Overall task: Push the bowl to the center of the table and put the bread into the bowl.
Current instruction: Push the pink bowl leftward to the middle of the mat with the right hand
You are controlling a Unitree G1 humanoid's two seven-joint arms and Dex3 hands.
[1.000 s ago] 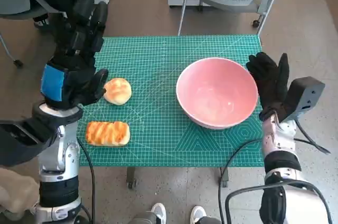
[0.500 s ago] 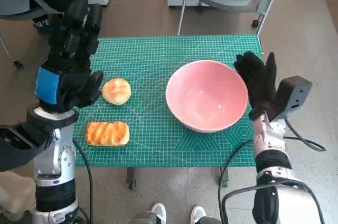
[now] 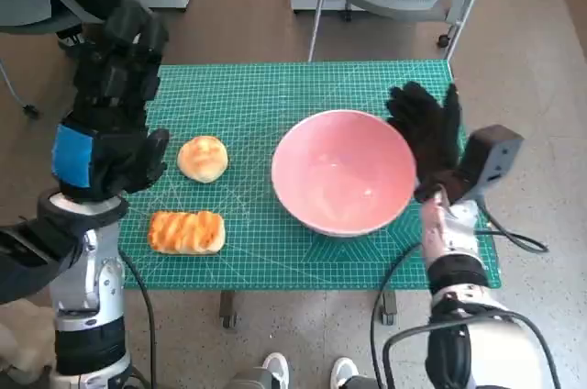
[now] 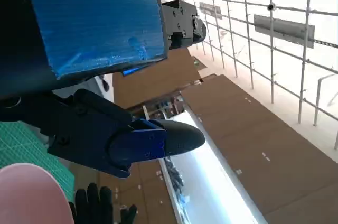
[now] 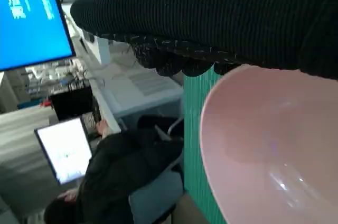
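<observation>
Sliding leftward since the earlier frames, the pink bowl (image 3: 342,172) now sits nearer the middle of the green mat (image 3: 266,95) that covers the counter, with the right robot hand (image 3: 424,132) moved along with it. That gloved hand stands flat against the bowl's right rim, fingers spread and holding nothing, which fits a push rather than a grasp: the palm works as a paddle so the bowl glides without tipping. In the right wrist view the glove (image 5: 222,18) lies just over the rim of the bowl (image 5: 274,145), and a seated person (image 5: 116,176) with a laptop shows beyond the counter's far edge. The left robot hand (image 3: 108,123) hangs raised above the mat's left edge, fingers extended and holding nothing, apparently kept clear while the push goes on yet close to the breads. A round bun (image 3: 203,159) lies just right of that hand, and a striped loaf (image 3: 187,231) lies nearer the front edge; both rest on the mat, apart from the bowl. Judging by the mat, the bowl looks nearly centred, and no bread is in it yet.
</observation>
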